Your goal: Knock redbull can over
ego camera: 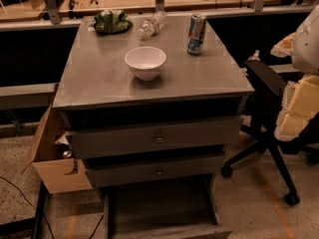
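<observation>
Blue-and-silver redbull can (196, 34) stands upright on grey table (99, 76); gripper (299, 106) at right edge, open.

I see the bowl (145, 62) near the middle of the surface (94, 86). The redbull can (196, 34) stands upright behind it to the right. The water bottle (152, 25) lies on its side left of the can, with a bag (111, 21) at the far left corner. A chair (265, 108) stands right of the surface and a cardboard box (50, 171) left. My hand is at the right edge of the view.
</observation>
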